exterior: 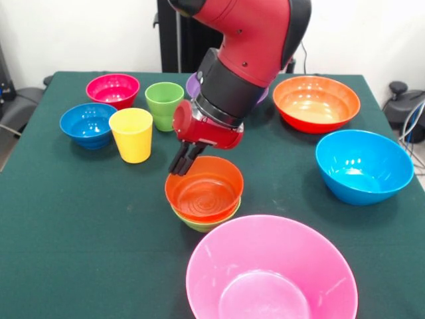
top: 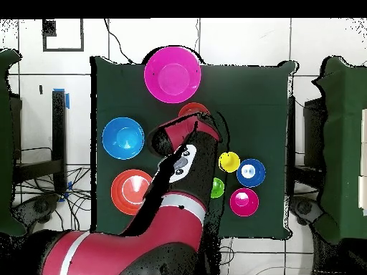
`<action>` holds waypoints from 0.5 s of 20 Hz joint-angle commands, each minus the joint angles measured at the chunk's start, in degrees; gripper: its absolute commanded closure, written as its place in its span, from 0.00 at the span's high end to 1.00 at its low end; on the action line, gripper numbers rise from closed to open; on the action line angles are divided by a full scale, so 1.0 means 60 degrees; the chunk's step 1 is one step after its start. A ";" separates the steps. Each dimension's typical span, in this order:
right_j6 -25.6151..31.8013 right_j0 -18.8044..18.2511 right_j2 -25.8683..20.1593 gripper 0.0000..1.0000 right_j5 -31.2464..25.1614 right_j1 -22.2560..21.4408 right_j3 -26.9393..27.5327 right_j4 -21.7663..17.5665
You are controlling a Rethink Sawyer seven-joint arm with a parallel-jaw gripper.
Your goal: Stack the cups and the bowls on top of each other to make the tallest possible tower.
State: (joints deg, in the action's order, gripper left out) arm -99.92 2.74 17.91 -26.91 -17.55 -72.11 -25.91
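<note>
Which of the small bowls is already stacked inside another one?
The small orange-red bowl, nested in the small light-green bowl just below the gripper; the others stand alone.

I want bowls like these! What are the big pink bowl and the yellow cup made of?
The pink bowl and the yellow cup both look like shiny plastic: bright even colour, smooth walls, and light glinting off them. I can't be sure from looks alone.

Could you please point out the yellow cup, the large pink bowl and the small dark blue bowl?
yellow cup [exterior: 131,135]: front view, outer side wall.
large pink bowl [exterior: 205,262]: front view, inner left wall.
small dark blue bowl [exterior: 87,122]: front view, inside.
</note>
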 commanded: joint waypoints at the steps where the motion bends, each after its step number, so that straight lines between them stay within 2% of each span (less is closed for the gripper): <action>1: -0.0661 -0.0056 -0.0586 0.00 0.0088 0.0792 0.0271 -0.0252; 10: -0.0763 -0.0035 -0.0633 0.00 -0.0152 0.0933 0.0261 0.0019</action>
State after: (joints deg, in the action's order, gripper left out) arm -99.92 2.74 18.16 -26.90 -14.30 -72.09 -25.89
